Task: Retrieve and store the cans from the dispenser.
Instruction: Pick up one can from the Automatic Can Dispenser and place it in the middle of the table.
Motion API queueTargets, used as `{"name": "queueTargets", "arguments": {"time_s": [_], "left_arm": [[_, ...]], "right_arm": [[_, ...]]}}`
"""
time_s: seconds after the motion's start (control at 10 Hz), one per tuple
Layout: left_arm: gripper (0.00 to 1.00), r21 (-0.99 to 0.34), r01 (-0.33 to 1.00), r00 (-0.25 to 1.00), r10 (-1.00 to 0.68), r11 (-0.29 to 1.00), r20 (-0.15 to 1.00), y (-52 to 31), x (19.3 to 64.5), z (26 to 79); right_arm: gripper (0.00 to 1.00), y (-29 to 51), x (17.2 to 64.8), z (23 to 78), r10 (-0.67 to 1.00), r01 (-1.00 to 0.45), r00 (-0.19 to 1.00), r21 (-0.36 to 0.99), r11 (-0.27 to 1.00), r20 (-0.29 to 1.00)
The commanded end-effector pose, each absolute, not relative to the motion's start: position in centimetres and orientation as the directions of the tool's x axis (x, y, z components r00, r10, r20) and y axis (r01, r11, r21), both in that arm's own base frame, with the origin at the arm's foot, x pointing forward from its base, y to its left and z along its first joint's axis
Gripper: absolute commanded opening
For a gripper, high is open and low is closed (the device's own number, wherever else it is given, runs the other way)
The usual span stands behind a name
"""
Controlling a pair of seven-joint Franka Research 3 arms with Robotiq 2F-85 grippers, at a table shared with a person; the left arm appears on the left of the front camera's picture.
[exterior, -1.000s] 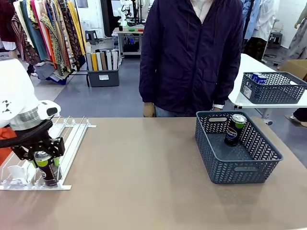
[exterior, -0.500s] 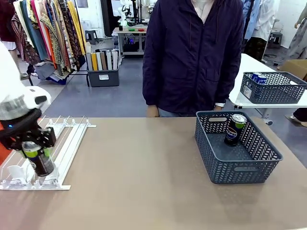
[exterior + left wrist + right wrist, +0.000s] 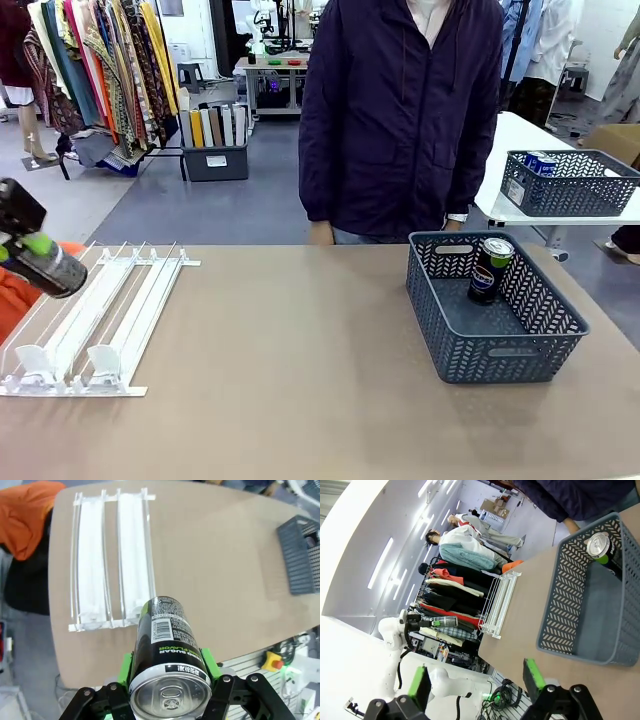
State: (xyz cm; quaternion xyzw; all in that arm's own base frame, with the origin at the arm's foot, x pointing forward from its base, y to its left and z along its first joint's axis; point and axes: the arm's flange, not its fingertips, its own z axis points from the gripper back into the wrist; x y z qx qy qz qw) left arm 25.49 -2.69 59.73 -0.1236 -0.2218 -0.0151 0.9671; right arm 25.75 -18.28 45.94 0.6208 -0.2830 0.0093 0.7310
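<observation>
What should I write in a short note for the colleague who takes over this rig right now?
Left gripper: shut on a dark can, held tilted in the air above the table's left edge.
Right gripper: open, holding nothing, off to the side of the grey basket, short of it.
Dispenser: both lanes look empty.
Done: one can stands upright in the basket's far part.
Left: carry the held can across and set it in the basket.
</observation>
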Motion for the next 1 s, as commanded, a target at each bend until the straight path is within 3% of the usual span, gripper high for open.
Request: {"name": "queueTargets", "arguments": {"time_s": [0.0, 0.1, 0.6, 0.7, 0.9], "left_arm": [[0.0, -0.401, 0.082, 0.894, 0.11, 0.912, 0.434, -0.1, 25.5, 58.5], [0.0, -0.232, 0.084, 0.901, 0.026, 0.969, 0.433, -2.7, 25.5, 59.7], [0.0, -0.244, 0.079, 0.907, 0.032, 0.967, 0.42, -3.1, 25.4, 58.8], [0.0, -0.261, 0.109, 0.895, 0.019, 0.959, 0.445, -4.3, 26.3, 59.0], [0.0, -0.219, 0.325, 0.872, -0.202, 0.92, 0.446, -12.4, 29.7, 60.2]], "right_arm": [[1.0, -18.2, 26.1, 46.4, -0.358, -0.382, 0.827, 0.9, 0.209, 0.434], [1.0, -18.2, 26.1, 46.4, -0.358, -0.382, 0.827, 0.9, 0.209, 0.434], [1.0, -18.2, 26.1, 46.4, -0.358, -0.382, 0.827, 0.9, 0.209, 0.434], [1.0, -18.2, 26.1, 46.4, -0.358, -0.382, 0.827, 0.9, 0.209, 0.434], [1.0, -18.2, 26.1, 46.4, -0.358, -0.382, 0.827, 0.9, 0.209, 0.434]]}}
